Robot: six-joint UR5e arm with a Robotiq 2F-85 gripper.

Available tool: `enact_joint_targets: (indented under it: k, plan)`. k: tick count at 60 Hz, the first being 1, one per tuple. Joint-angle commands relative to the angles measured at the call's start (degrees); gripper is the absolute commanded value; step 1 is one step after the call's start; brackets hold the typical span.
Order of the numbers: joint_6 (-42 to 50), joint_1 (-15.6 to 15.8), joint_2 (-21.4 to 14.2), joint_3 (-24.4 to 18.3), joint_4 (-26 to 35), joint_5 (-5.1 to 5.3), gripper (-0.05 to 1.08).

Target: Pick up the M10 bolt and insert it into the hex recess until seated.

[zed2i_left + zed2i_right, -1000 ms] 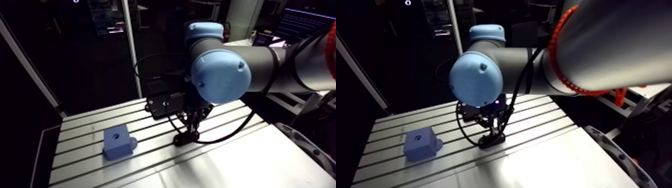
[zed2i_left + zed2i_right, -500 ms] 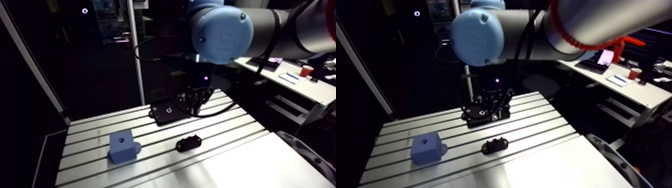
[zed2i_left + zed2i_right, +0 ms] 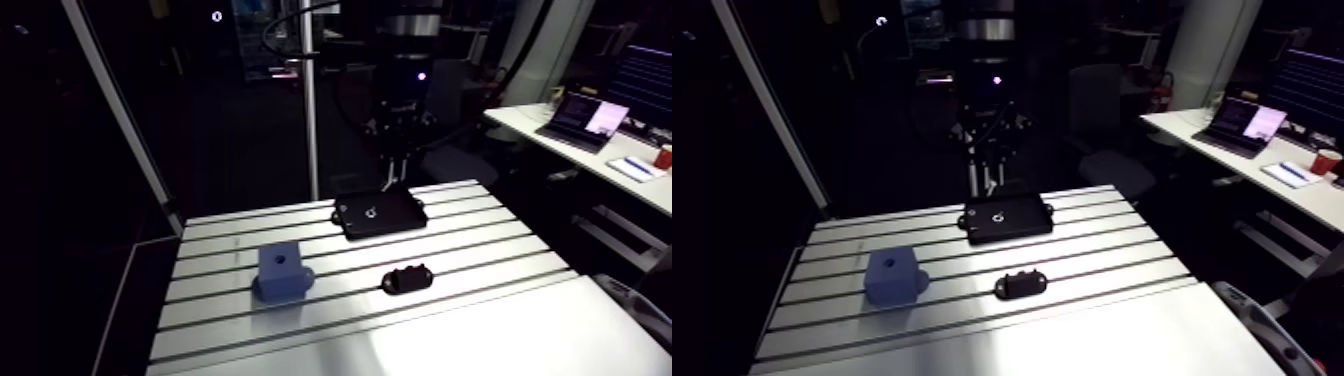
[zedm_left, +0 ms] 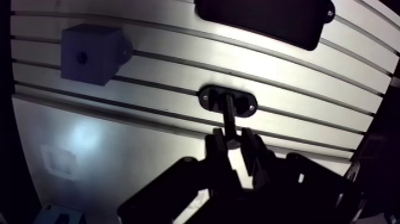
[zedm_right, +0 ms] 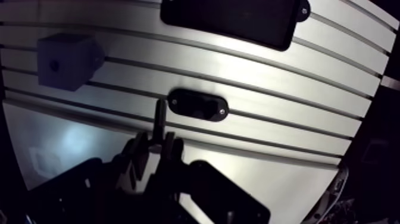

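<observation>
On the slotted silver bench (image 3: 480,320), three things: a blue block (image 3: 282,272) with a small round hole (image 4: 81,58) on top, a small black holder (image 3: 405,279) near the middle, and a flat black plate (image 3: 379,213) farther back. All three well apart from each other.

High above them, the hand (image 4: 234,142). Clenched on the bolt (image 4: 229,116), a dark thin rod pinched between the two fingers (image 4: 216,146) and poking out ahead of them toward the bench. In the wrist view, lined up with the black holder, but up in the air and not touching it.

Step in hand, by the look of it: pick-up done, and the carry over to the recess not far along. Nothing in the blue block's hole yet. Most likely spot for the hex recess: that hole in the blue block, though too small here to tell its shape.

Next, probably: a move sideways to bring the bolt's tip right above the hole, well clear of the holder. Then straight down, slowly, with the bolt kept upright. Maybe a small twist too, to let the six-sided part drop in. No letting go before the bolt sits all the way down.
</observation>
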Motion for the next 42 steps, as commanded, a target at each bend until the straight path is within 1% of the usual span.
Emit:
enact_joint_targets:
  k: [1,2,3,4,5,9,14,16,17,18,23,26,42]
  plan:
    - [-2.5,7.72,4.32,-9.16,9.14,-2.65,0.76]
    - [-3.0,8.87,4.93,-9.72,9.73,-3.43,0.76]
    - [-3.0,8.87,4.93,-9.72,9.73,-3.43,0.76]
    - [-3.59,9.79,5.55,-10.33,10.79,-3.78,0.76]
    - [-4.06,10.45,6.24,-11.25,12.07,-3.9,0.76]
    - [-4.23,10.97,7.66,-12.46,13.78,-4.08,0.76]
    - [-4.23,11.88,8.42,-13.33,14.05,-4.1,0.76]
    - [-4.08,12.86,9.5,-14.48,14.38,-3.94,0.76]
    - [-4.08,12.86,9.5,-14.48,14.38,-3.94,0.76]
    - [-4.06,13.37,10.27,-14.93,14.4,-4.0,0.76]
    - [-3.49,14.43,11.13,-15.73,14.41,-3.94,0.76]
    - [-3.2,15.25,11.68,-16.21,14.41,-4.25,0.76]
    - [-1.43,17.47,11.9,-16.73,14.13,-4.44,0.76]
